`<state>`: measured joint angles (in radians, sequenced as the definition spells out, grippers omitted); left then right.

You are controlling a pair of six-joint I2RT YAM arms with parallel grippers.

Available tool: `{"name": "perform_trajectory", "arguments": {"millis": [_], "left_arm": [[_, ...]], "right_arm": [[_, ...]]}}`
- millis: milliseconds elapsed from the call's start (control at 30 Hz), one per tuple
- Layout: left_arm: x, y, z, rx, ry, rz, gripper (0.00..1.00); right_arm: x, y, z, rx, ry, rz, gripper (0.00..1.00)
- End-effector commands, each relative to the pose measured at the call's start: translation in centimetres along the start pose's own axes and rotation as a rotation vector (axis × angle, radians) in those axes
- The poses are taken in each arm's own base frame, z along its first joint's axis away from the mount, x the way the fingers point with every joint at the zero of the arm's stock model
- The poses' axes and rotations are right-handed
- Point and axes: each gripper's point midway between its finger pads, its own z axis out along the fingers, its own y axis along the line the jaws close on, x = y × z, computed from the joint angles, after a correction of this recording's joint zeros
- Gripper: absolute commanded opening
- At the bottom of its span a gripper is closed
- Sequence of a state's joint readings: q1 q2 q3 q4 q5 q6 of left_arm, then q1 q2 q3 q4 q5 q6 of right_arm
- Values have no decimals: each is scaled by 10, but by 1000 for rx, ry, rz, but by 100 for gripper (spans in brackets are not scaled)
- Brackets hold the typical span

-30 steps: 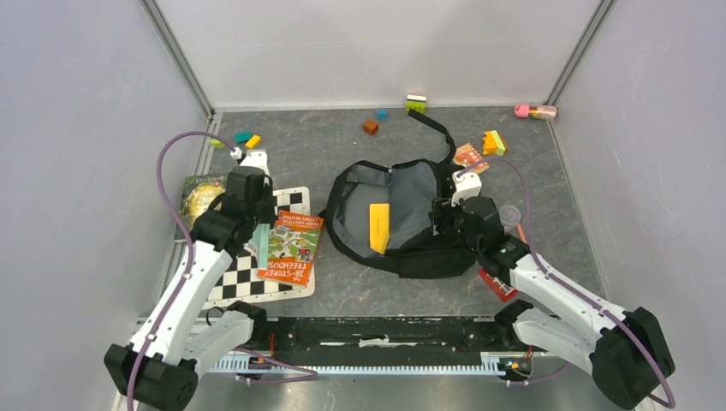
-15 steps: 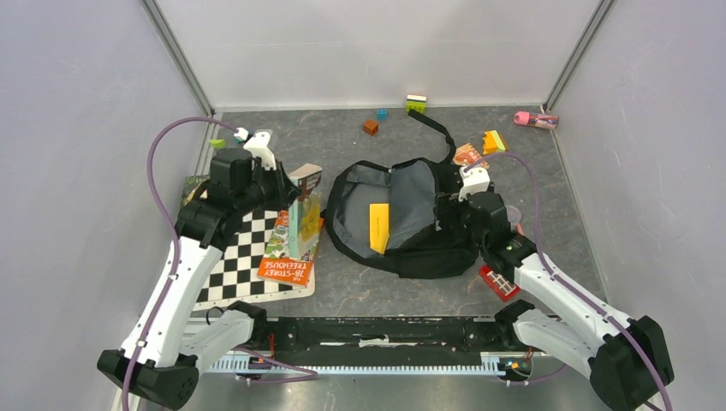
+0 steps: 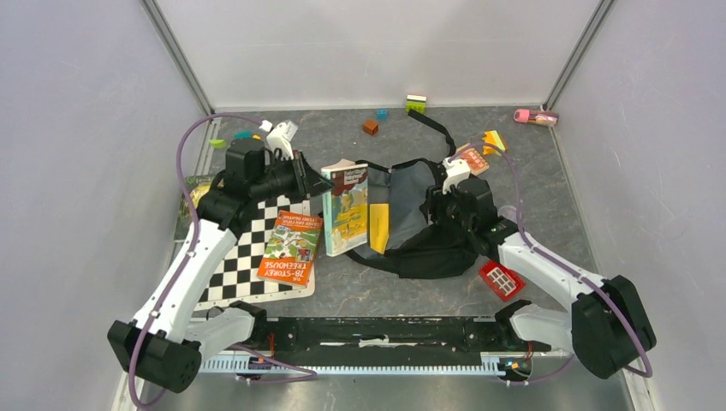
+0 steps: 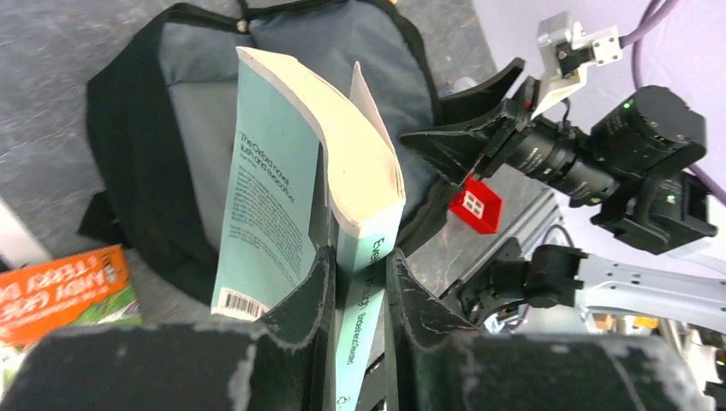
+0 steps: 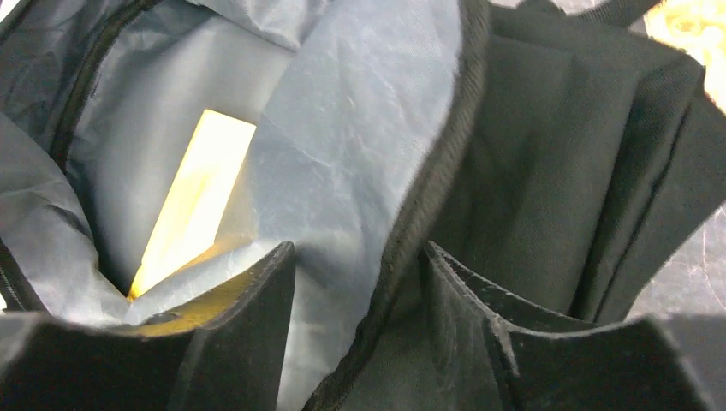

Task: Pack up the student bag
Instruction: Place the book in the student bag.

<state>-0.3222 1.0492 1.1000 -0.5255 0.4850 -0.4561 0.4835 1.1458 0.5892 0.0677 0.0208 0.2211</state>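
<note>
Student bag: large black soft fabric backpack with grey lining, laid mid-table, mouth unzipped and gaping.
Inside: flat yellow rectangular piece is seen lying on the lining.
Right gripper: jaws stood apart astride the bag's black opening rim, one finger over the lining side, the other over the outer fabric. Whether the rim is touched cannot be told.
Left gripper: jaws clamped on the spine end of a teal paperback book, which is held up over the bag's left side with its pages slightly fanned.
Left of bag: orange paperback is laid flat on a black-and-white chessboard mat.
Right of bag: red house-shaped block is set on the grey table, just beside the bag's near right corner.
Far edge: small coloured blocks are scattered, a green one right by the end of the bag's strap.
</note>
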Motion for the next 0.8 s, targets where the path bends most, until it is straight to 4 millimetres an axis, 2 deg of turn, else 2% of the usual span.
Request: {"name": "perform_trajectory", "arguments": {"millis": [0, 67, 167, 367, 467, 633, 700, 767], "left_arm": [[-35, -43, 11, 232, -99, -24, 2], [-35, -40, 19, 241, -93, -42, 2], [-35, -40, 27, 264, -89, -54, 2], [-19, -24, 62, 330, -41, -130, 2], [-20, -26, 77, 397, -28, -199, 2], [-43, -55, 68, 431, -64, -130, 2], [-45, -65, 64, 458, -56, -118, 2], [-41, -66, 64, 464, -43, -121, 2]], "right_arm": [[-55, 22, 1, -112, -123, 5, 44], [-67, 21, -3, -102, -153, 1, 19], [-78, 16, -10, -70, -177, -9, 2], [-89, 15, -22, -58, -198, -1, 0], [-95, 18, -28, -71, -219, 10, 0], [-99, 16, -31, -61, -224, 10, 0], [-101, 16, -32, -56, -227, 8, 0], [-102, 16, -33, -54, -228, 7, 0]]}}
